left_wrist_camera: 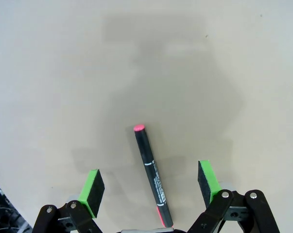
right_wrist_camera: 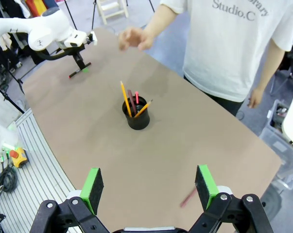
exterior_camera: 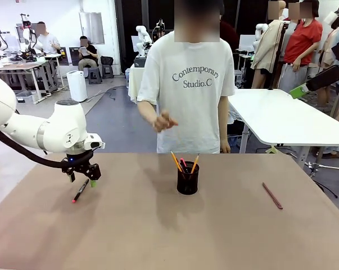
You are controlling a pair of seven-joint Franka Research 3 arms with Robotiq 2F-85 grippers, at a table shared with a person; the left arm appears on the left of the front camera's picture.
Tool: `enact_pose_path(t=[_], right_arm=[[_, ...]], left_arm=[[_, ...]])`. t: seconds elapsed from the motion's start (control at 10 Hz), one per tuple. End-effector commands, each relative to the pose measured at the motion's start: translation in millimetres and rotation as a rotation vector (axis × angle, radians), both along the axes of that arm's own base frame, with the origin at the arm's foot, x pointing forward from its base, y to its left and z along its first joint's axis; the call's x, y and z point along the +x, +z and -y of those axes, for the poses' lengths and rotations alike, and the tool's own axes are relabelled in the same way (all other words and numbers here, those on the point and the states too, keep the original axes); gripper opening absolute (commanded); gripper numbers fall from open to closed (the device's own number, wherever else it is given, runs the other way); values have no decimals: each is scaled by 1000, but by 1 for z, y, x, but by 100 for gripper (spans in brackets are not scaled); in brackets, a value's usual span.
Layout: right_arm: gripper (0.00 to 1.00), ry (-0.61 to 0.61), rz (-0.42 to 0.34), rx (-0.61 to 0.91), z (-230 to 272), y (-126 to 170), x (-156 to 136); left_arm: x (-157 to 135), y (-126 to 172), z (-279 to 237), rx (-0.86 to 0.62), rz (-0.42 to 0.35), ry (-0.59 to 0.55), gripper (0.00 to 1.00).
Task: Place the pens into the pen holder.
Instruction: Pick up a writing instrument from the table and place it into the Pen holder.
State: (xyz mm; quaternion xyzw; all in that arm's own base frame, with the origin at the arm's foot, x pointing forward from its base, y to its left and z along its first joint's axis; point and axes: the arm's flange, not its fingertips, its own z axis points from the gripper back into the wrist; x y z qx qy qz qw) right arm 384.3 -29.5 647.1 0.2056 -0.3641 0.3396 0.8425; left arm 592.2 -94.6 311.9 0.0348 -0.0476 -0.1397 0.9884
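Left gripper [left_wrist_camera: 149, 170] is spread wide, hovering right over the one black pen [left_wrist_camera: 152, 177] with the pink-red end. It lies flat near the tabletop's [exterior_camera: 130, 236] left edge, between the pads but clear of both. Mid-tabletop, one pen holder [exterior_camera: 188, 179] has two orange-yellow pencils [exterior_camera: 176, 162] plus a pink-tipped pen [exterior_camera: 183, 165]. One reddish-brown pen [exterior_camera: 272, 195] lies near the right edge. Right gripper [right_wrist_camera: 149, 174] is up high, also spread, empty.

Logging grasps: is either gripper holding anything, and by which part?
Nothing is held. Left gripper stands open astride the black pen, pads clear; right gripper open.
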Motion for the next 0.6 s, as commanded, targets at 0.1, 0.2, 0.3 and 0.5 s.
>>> enact_pose_path(t=[0.1,0.2,0.3,0.5], right_arm=[[100,14,13,25,0,0,0],[100,14,13,25,0,0,0],[100,14,13,25,0,0,0],[100,14,13,25,0,0,0]], left_arm=[[8,-5,2,25,17,7,73],[7,-6,2,18,14,7,53],[8,-6,1,17,16,8,33],[9,-7,1,8,17,12,0]])
